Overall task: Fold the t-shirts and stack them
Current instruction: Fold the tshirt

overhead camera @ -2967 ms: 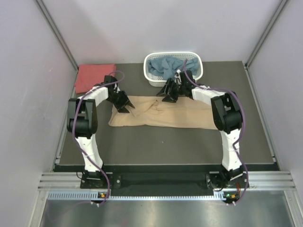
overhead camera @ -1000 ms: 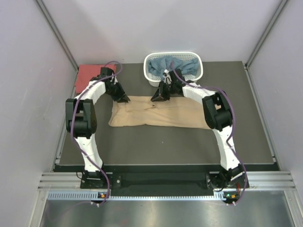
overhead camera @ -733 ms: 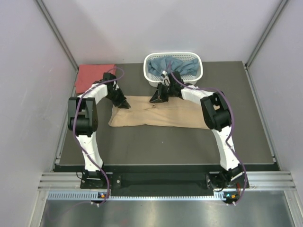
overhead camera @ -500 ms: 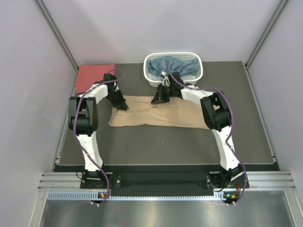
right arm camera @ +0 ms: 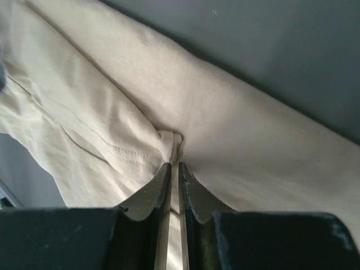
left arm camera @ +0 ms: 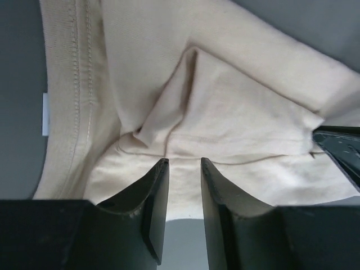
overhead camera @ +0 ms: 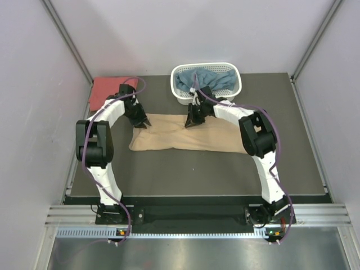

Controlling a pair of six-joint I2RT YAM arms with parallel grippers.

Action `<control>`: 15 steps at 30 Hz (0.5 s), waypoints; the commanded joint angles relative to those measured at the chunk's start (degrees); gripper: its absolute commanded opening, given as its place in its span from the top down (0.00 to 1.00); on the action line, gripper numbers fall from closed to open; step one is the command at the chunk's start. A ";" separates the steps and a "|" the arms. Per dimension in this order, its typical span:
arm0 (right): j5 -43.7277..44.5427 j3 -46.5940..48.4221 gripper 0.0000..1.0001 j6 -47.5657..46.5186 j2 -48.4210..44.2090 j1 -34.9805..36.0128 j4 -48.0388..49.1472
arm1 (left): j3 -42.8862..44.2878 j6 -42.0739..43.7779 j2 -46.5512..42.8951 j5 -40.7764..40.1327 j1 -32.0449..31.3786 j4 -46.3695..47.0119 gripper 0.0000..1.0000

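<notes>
The tan t-shirt (overhead camera: 191, 138) lies spread as a long folded band across the middle of the table. My left gripper (overhead camera: 142, 122) sits at its far left corner; in the left wrist view this gripper (left arm camera: 181, 161) is open by a narrow gap, over the rumpled tan cloth (left arm camera: 225, 112) near its hem. At the shirt's far edge, near the middle, my right gripper (overhead camera: 191, 120) is down on the cloth. In the right wrist view it (right arm camera: 174, 165) is shut on a thin fold of the tan cloth (right arm camera: 253, 140). The coral-red t-shirt (overhead camera: 109, 90) lies folded at the far left. The dusty blue t-shirt (overhead camera: 205, 79) is bunched in the basket.
A white lattice basket (overhead camera: 236, 70) stands at the far edge of the table, just behind my right gripper. Grey walls close in the left, right and back sides. The dark tabletop (overhead camera: 197, 174) lies bare in front of the tan shirt.
Both grippers have shifted along the tan shirt's far edge over the last seconds. The right one has come slightly nearer and lower onto the cloth; the left has stayed at the left corner.
</notes>
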 commanded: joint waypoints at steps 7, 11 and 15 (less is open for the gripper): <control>7.76 7.27 0.82 -6.49 -7.93 2.12 -10.19 | -3.74 -3.79 -14.59 -1.77 0.01 -1.69 0.52; 13.46 6.76 0.64 -11.75 -11.44 1.68 -16.79 | -12.62 -9.23 -21.37 -3.01 0.71 -0.56 0.50; 18.74 2.02 0.54 -15.98 -17.93 0.28 -20.58 | -23.78 -17.48 -28.83 -3.62 1.24 4.00 0.47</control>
